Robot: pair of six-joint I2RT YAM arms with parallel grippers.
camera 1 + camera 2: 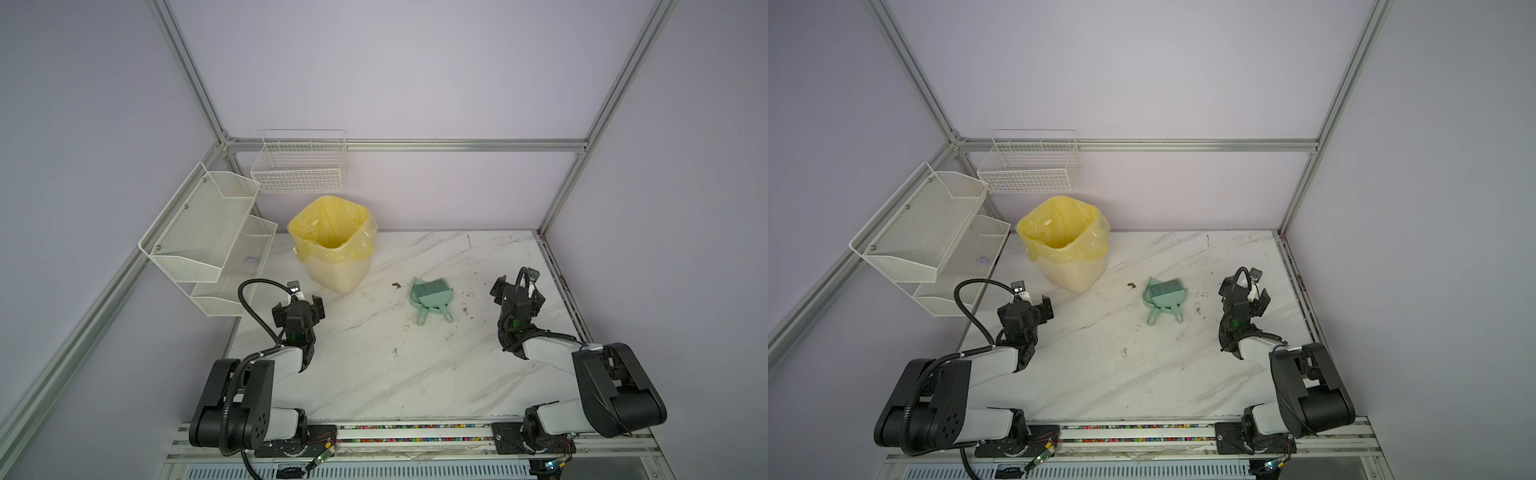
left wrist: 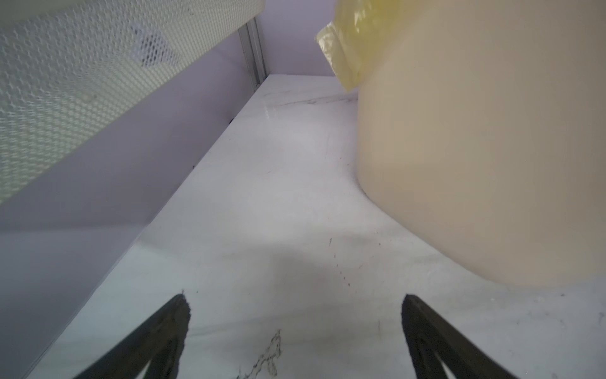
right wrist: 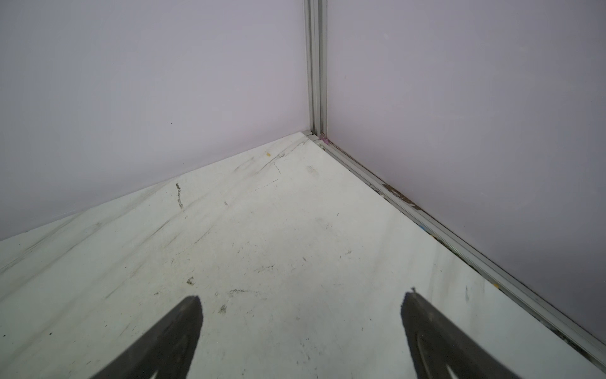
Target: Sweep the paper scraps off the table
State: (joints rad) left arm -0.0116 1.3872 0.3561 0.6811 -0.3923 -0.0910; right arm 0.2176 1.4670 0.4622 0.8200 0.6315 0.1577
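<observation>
Top views both show the left gripper point(image 1: 298, 306) spread wide and empty, close to the cream bin point(image 1: 336, 270) with its yellow liner. The right gripper point(image 1: 516, 291) is likewise spread wide and empty, over the right side of the marble surface point(image 1: 374, 374). A mint dustpan with its brush point(image 1: 432, 296) lies between them. One lavender paper scrap point(image 1: 251, 260) sits in the lower tier of the mesh shelf point(image 1: 199, 232). A tiny purple bit point(image 3: 324, 140) is lodged in the far right corner.
</observation>
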